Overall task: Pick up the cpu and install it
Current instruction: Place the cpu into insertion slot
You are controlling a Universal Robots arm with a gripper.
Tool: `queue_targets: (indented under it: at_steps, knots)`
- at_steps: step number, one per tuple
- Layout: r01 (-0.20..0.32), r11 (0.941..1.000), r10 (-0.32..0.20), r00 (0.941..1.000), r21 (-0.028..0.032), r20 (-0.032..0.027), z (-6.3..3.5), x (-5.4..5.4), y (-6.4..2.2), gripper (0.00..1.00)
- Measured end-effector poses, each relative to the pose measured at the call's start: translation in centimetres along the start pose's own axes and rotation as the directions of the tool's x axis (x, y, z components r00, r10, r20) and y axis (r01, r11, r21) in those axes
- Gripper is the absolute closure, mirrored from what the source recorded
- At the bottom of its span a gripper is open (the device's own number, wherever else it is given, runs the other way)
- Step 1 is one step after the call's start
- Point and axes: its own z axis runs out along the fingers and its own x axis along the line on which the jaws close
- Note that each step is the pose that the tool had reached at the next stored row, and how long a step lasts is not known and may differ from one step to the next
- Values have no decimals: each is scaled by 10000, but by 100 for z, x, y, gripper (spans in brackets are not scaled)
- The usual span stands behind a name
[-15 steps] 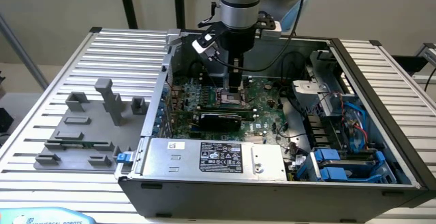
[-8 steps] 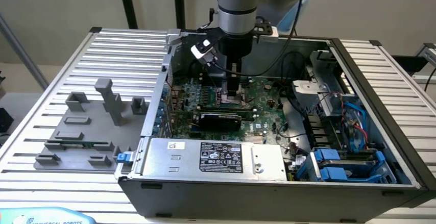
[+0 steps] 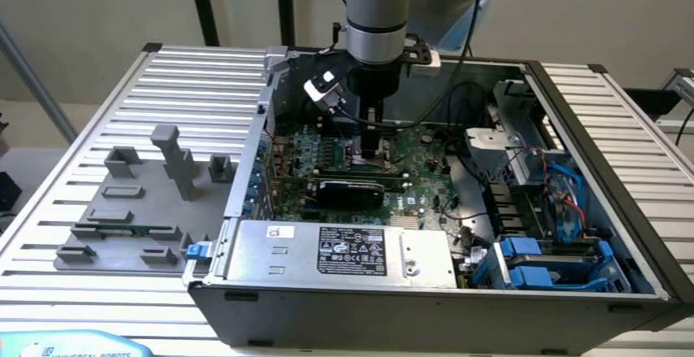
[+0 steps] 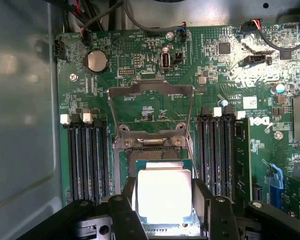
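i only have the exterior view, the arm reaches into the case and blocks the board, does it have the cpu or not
Observer: Yes. In the wrist view the gripper holds the cpu by two opposite edges.
Operator: where on the board is it
Observer: At the socket, between the two banks of memory slots. I cannot tell whether it is seated.
Operator: socket cover out of the way
Observer: The metal load plate is swung open, back off the socket.
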Motion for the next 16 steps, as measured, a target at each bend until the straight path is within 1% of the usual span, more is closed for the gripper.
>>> queue_targets:
  at_steps: [7,16]
  knots:
    - [389,9992,-389,9992,1,-21,41,20,1,45]
    - [429,9991,-429,9991,3,-22,69,36,11,45]
